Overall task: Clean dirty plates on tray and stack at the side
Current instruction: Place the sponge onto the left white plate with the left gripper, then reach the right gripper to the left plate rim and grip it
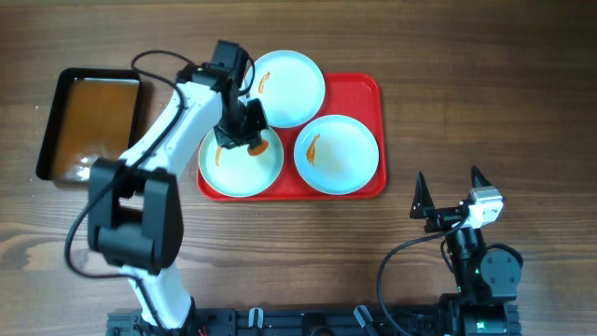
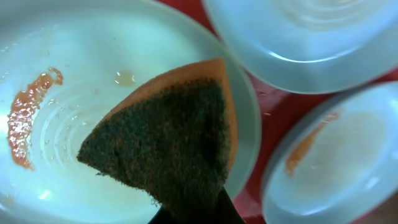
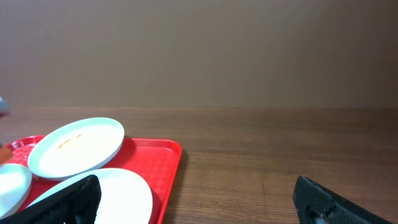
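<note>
Orange-backed sponge (image 2: 168,134) pinched in left hand (image 1: 244,129) over smeared plate (image 1: 241,174); right hand (image 1: 449,179) spread wide.

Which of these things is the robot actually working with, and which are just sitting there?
In the job: left plate, top plate, right plate, red tray, sponge.
Just lying about: black pan of brown water, wooden table.

Hidden and cropped
Left wrist view: the sponge (image 2: 168,143) fills the lower middle, probably hiding fingers of the left gripper (image 1: 244,129); all three plates (image 2: 62,74) run off the frame edges.
</note>
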Action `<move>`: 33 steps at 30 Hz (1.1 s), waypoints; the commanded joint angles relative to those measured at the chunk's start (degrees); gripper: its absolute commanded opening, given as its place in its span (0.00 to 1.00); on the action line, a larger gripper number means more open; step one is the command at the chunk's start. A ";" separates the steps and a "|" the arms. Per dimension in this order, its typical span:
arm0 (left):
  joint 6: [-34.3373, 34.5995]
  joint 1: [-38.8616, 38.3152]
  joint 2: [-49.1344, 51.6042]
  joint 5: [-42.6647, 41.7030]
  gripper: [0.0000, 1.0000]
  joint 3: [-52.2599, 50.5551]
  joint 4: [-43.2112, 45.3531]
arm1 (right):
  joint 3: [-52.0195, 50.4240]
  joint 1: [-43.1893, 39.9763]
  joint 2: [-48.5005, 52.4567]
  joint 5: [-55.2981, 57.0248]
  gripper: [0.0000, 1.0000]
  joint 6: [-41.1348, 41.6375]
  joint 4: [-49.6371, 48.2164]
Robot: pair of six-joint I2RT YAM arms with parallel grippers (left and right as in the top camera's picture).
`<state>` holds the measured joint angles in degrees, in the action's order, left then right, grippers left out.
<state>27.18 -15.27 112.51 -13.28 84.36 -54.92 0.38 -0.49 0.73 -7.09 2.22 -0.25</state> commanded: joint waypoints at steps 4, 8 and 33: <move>0.28 0.04 4.85 2.89 0.49 -1.75 -1.53 | -0.09 -0.35 -0.31 -0.48 1.00 -0.72 -0.22; 0.28 1.79 3.93 0.35 0.82 4.22 -9.33 | -0.09 -0.35 -0.31 -0.48 1.00 -0.72 -0.22; 3.34 17.73 -12.79 16.76 1.00 16.02 -32.17 | 3.67 -0.35 1.55 -22.12 1.00 33.14 -45.92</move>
<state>29.52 2.42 99.44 2.74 100.82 -87.18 0.91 -0.60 1.13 -21.82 29.91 -43.11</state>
